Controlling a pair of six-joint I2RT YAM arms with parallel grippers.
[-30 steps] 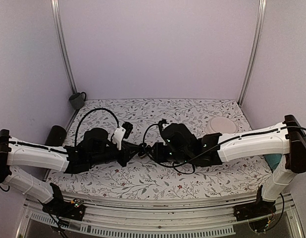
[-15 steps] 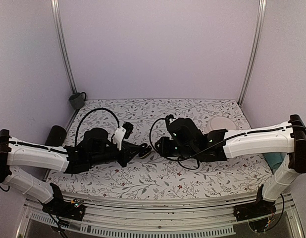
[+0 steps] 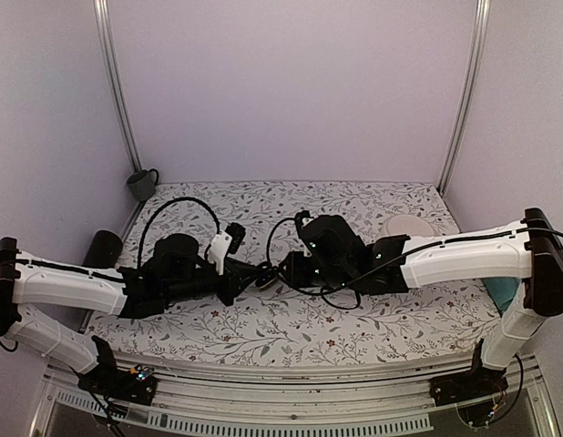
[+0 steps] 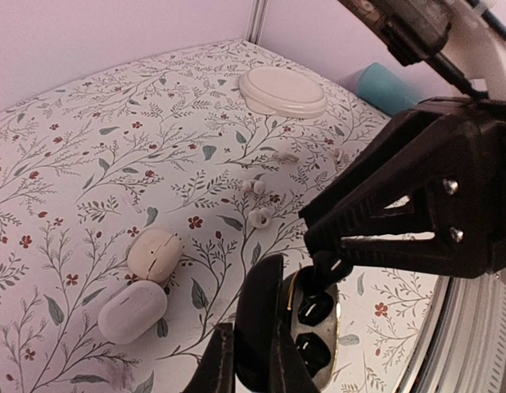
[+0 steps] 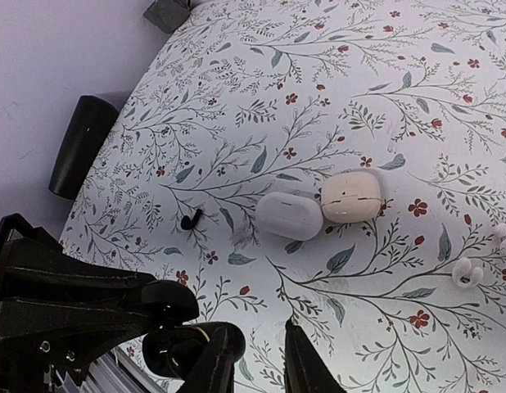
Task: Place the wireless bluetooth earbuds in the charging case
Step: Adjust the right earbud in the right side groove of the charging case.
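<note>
At the far left of my overhead view a black cylinder (image 3: 104, 248) lies at the edge of the bench (image 3: 263, 332), and a dark mug (image 3: 142, 184) sits in the back corner. One black earbud (image 5: 190, 219) lies loose on the bench, between that cylinder and two white oval cases (image 5: 290, 214) that touch each other.

Mid-bench, the left fingers (image 5: 159, 296) are clamped on the charging case (image 4: 312, 327), its lid standing open. It is glossy black with a metallic rim and two dark sockets; I can't tell what sits in them.

The right fingers (image 5: 302, 360) hang just beside it, tips close above the open case with a narrow gap between them. I can't tell whether they hold anything.

Some small white earbuds (image 4: 257, 217) lie scattered beyond. Further right are a white round dish (image 3: 406, 228) and a teal object (image 3: 502, 296).
</note>
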